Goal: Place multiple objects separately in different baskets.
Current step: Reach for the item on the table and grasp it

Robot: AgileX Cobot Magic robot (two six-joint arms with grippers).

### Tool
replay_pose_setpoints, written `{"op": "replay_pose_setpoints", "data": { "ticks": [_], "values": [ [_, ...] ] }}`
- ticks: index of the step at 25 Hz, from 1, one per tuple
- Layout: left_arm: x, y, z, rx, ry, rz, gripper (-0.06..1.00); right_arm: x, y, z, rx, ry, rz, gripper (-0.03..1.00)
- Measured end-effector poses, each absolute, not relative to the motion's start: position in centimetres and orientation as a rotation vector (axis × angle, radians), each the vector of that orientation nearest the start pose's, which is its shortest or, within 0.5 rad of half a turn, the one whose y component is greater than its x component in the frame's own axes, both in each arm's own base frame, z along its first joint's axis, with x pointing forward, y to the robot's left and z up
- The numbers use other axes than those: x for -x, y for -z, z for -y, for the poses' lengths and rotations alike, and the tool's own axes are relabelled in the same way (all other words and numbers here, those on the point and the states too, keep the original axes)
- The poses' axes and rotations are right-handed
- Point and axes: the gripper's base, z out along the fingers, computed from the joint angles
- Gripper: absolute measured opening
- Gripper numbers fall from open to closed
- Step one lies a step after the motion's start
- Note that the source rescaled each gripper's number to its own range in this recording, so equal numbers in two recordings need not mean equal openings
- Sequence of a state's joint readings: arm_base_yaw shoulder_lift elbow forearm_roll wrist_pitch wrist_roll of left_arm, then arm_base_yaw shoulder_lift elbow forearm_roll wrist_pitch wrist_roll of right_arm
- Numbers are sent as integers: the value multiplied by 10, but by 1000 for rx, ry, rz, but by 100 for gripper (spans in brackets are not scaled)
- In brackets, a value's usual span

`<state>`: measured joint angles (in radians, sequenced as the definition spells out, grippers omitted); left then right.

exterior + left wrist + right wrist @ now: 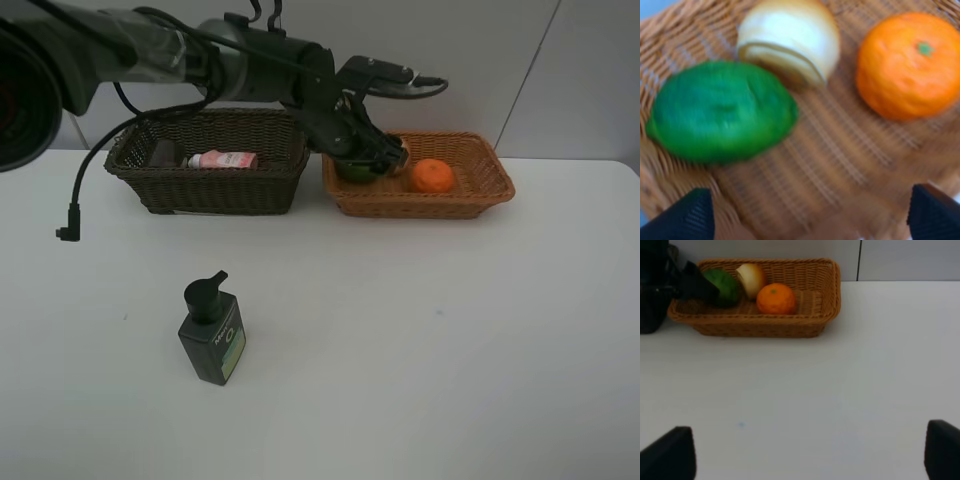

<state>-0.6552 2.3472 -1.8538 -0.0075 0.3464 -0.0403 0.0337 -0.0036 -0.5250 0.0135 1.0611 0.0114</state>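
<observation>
My left gripper (368, 158) reaches across into the shallow light orange-tan basket (480, 195). It is open and empty (810, 222), just above the green fruit (720, 112). The cream-and-tan object (790, 40) and the orange (910, 65) lie beside it in this basket. The right wrist view also shows the green fruit (724, 286), the cream-and-tan object (752, 277) and the orange (776, 299). The dark brown basket (210, 190) holds the pink bottle (222, 159) and the purplish cup (165, 153). The dark green pump bottle (212, 335) stands on the table. My right gripper (807, 455) is open and empty.
The white table (450, 330) runs up to a pale wall behind the baskets. A black cable (75, 215) hangs from the left arm down to the table at the left. The left arm (660, 287) shows dark beside the tan basket in the right wrist view.
</observation>
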Motion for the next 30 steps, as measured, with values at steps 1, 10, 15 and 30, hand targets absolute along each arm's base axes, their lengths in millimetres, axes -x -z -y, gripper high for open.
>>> {"op": "replay_pose_setpoints", "data": {
  "ticks": [1, 10, 15, 30],
  "values": [
    [-417, -166, 322, -701, 359, -2274, 100, 8, -284, -1, 23, -45, -2016, 98],
    [-375, -223, 295, -771, 325, -2576, 100, 8, -284, -1, 23, -45, -2016, 98],
    [-342, -238, 271, -799, 286, -2678, 100, 8, -284, -1, 23, -45, -2016, 98],
    [-253, -242, 218, -710, 209, -2821, 100, 8, -284, -1, 23, -45, -2016, 98]
  ]
}}
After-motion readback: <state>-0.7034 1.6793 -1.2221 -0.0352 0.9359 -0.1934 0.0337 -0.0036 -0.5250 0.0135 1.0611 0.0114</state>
